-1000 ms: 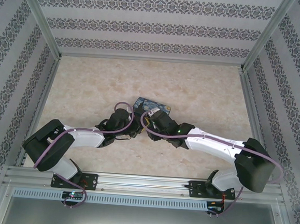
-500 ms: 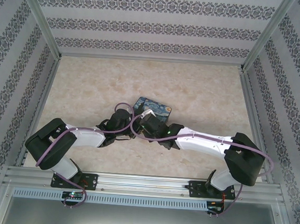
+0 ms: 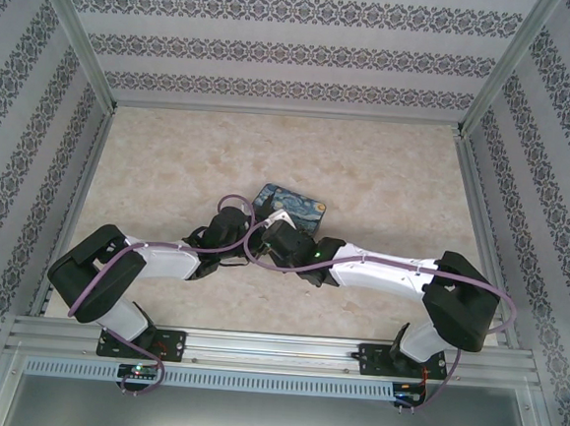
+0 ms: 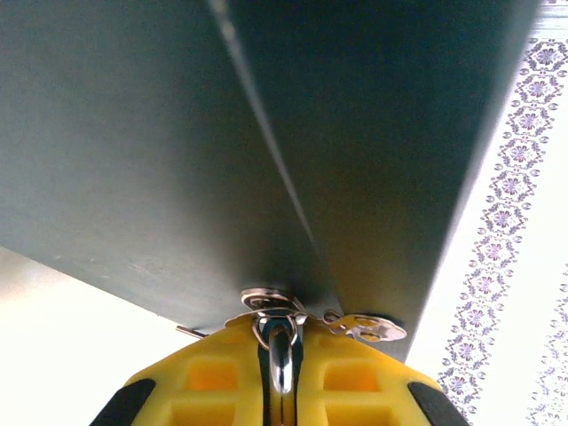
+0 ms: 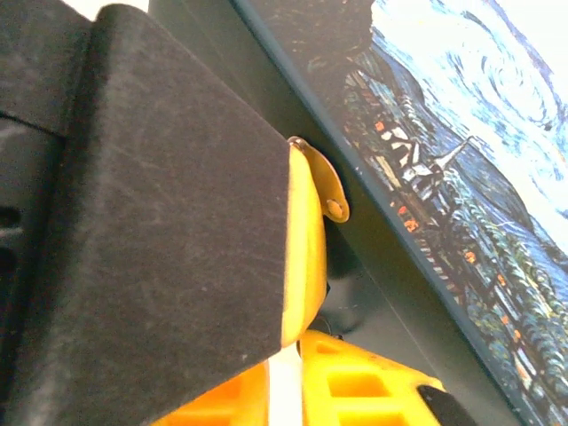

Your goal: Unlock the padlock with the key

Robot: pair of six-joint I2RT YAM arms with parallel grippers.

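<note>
In the left wrist view my left gripper (image 4: 280,335) is shut on the padlock's silvery shackle (image 4: 280,359), which hangs from the hasp (image 4: 266,300) on the dark side of the painted box (image 3: 291,202). The padlock's blue body is hidden between the yellow fingers. A small brass-toned flat piece on a tiny ring (image 4: 371,329) juts right of the hasp, and a slim pin (image 4: 189,331) sticks out left; I cannot tell which is the key. My right gripper (image 5: 286,368) sits just beside the left one, its fingers nearly together with nothing visible between them.
The box rests mid-table, its printed lid (image 5: 461,169) facing up. Both wrists (image 3: 226,230) (image 3: 285,241) crowd the box's near-left corner. Patterned walls (image 3: 298,51) and metal frame rails (image 3: 68,206) enclose the table.
The right arm has swung left toward the left gripper and the box's near corner, and its jaws have closed in. The left arm has held still.
</note>
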